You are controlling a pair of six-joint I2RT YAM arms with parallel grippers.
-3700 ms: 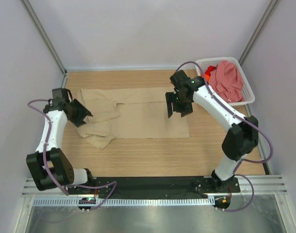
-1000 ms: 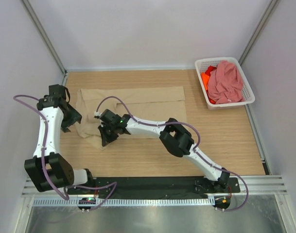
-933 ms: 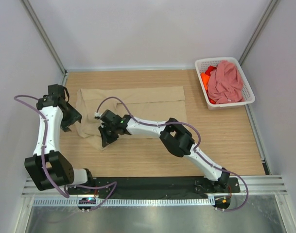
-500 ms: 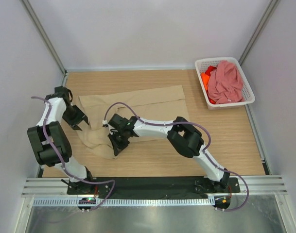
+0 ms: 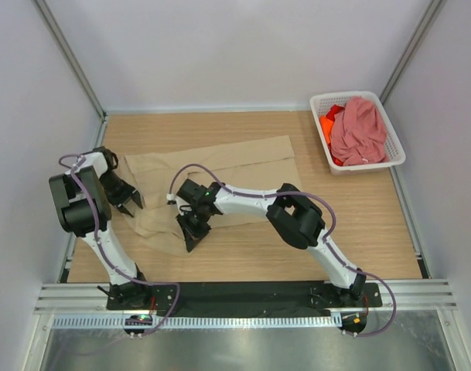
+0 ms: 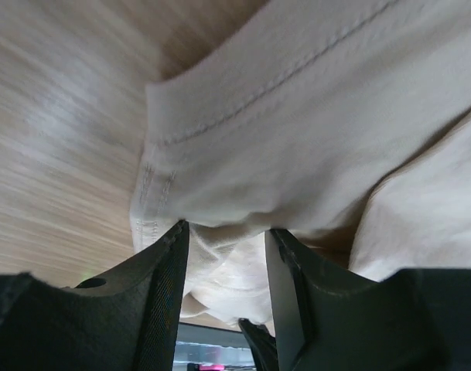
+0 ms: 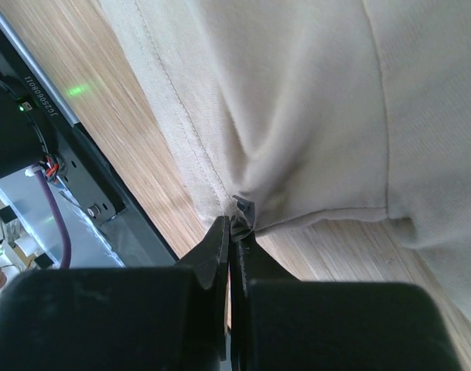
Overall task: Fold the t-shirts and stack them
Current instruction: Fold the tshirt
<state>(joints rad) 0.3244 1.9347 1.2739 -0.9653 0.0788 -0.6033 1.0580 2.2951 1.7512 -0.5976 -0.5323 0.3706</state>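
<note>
The beige-tan t-shirt [image 5: 243, 170] lies partly folded on the wooden table, its left part bunched and pulled toward the near side. At the shirt's left edge, my left gripper [image 5: 130, 201] is part open, with beige cloth [image 6: 297, 116] just beyond its fingertips. My right gripper [image 5: 193, 234] is at the shirt's near-left corner. In the right wrist view my right gripper [image 7: 237, 212] is shut, pinching a small fold of the hem [image 7: 297, 100]. The dusty pink t-shirt [image 5: 359, 127] and the bright orange t-shirt [image 5: 328, 122] lie heaped in the basket.
A white lattice basket [image 5: 319, 100] stands at the back right corner of the table. White walls close in the table on both sides and at the back. A black rail [image 5: 243, 295] with both arm bases runs along the near edge.
My right gripper has dragged the shirt's near-left corner toward the near edge. My left gripper has swung in to the shirt's left edge and narrowed over the cloth.
</note>
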